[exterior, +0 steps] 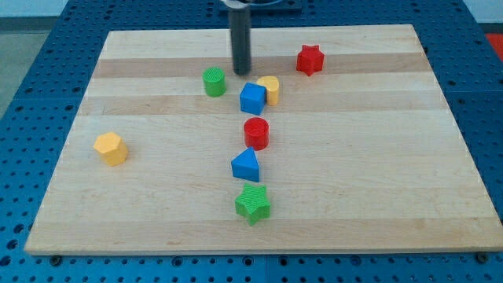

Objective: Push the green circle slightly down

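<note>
The green circle (214, 82) is a short green cylinder standing on the wooden board (377, 157), above the board's middle and a little to the left. My tip (240, 73) is just to the right of it and slightly higher in the view, a small gap apart. The blue cube (252, 98) lies right below my tip, with a yellow block (270, 89) touching its right side.
A red star (310, 60) lies at the upper right. A red cylinder (256, 133), a blue triangular block (246, 165) and a green star (252, 203) run down the middle. A yellow hexagon (111, 148) lies at the left.
</note>
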Controlling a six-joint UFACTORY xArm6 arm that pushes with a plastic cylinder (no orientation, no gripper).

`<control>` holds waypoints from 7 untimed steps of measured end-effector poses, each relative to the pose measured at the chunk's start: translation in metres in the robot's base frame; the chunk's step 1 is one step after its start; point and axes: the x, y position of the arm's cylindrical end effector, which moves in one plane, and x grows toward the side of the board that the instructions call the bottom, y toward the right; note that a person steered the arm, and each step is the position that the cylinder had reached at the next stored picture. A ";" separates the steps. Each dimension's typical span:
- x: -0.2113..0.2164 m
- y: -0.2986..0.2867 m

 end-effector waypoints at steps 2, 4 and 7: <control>0.027 -0.079; 0.009 -0.034; 0.053 -0.029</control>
